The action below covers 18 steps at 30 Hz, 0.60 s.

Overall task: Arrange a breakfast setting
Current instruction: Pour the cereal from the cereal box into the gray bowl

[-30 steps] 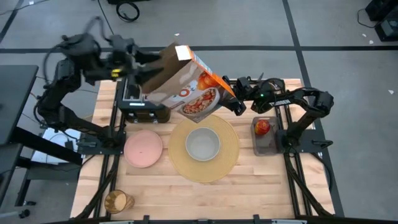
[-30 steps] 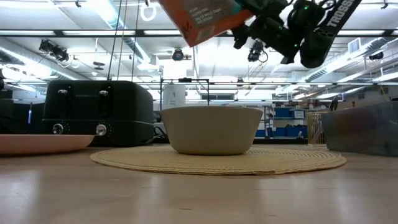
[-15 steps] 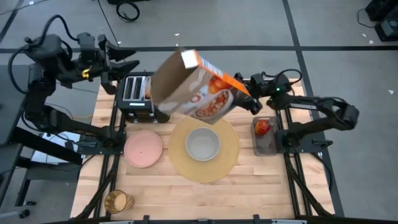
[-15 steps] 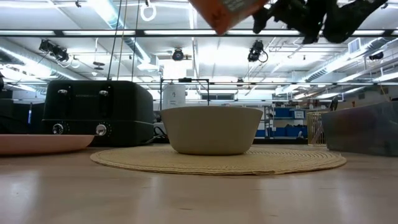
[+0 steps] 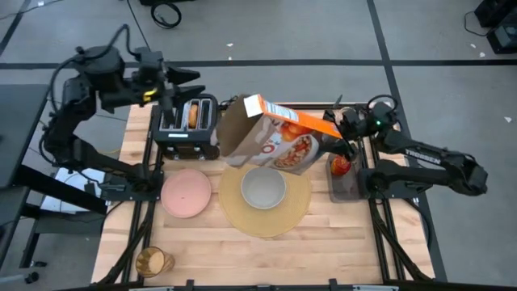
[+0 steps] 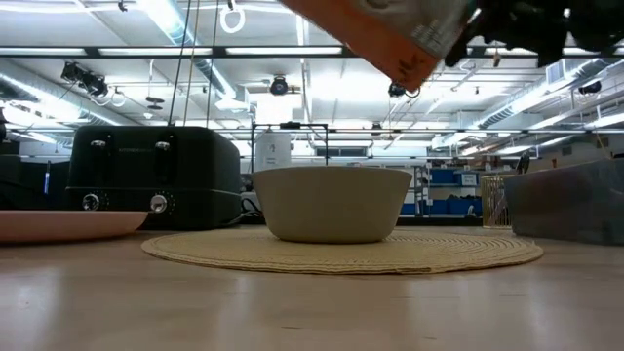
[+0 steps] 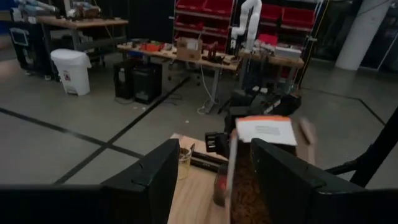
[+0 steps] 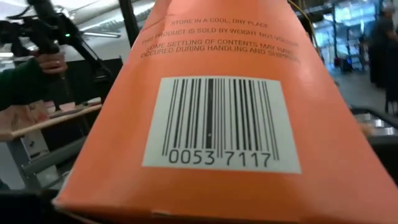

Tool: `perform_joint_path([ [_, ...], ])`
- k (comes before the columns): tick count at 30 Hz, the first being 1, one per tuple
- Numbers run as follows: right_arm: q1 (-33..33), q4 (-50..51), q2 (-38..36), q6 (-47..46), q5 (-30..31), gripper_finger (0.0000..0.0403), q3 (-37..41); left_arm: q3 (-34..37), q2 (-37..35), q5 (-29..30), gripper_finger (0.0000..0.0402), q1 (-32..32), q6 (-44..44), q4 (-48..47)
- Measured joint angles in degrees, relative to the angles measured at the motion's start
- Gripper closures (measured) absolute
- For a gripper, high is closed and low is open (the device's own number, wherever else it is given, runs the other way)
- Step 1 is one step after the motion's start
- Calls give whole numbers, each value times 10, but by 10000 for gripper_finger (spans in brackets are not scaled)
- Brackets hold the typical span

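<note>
1. Nearest the front edge of the surface (image 5: 323, 259), the amber glass (image 5: 152, 261) stands alone, well apart from the setting; its contents cannot be determined
2. The pink plate (image 5: 187, 193) lies bare, just beside the placemat (image 5: 297, 202)
3. The grey bowl (image 5: 263, 187) sits centred on the placemat; it appears empty, so filling remains to be done
4. The right gripper (image 5: 338, 142) holds a cereal box (image 5: 271, 139) by its base, fingers clamped on it, open end tilted above the bowl
5. The red apple (image 5: 341, 165) rests in a clear container (image 5: 346, 187), not yet placed
6. The black toaster (image 5: 187, 128) holds toasted bread (image 5: 194, 114) in a slot
7. The left gripper (image 5: 182, 84) hangs beyond the toaster, fingers spread and empty
8. No spoon is visible
</note>
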<state>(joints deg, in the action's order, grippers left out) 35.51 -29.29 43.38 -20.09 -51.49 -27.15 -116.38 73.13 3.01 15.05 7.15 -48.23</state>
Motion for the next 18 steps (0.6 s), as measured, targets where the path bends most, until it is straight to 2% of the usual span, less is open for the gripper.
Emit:
perform_joint_path([
  [7,0,183,-116,32,28,98,10,0,27,0,196,0,-3,0],
  [18,0,421,-272,32,51,98,10,0,32,-1,196,2,-3,2],
])
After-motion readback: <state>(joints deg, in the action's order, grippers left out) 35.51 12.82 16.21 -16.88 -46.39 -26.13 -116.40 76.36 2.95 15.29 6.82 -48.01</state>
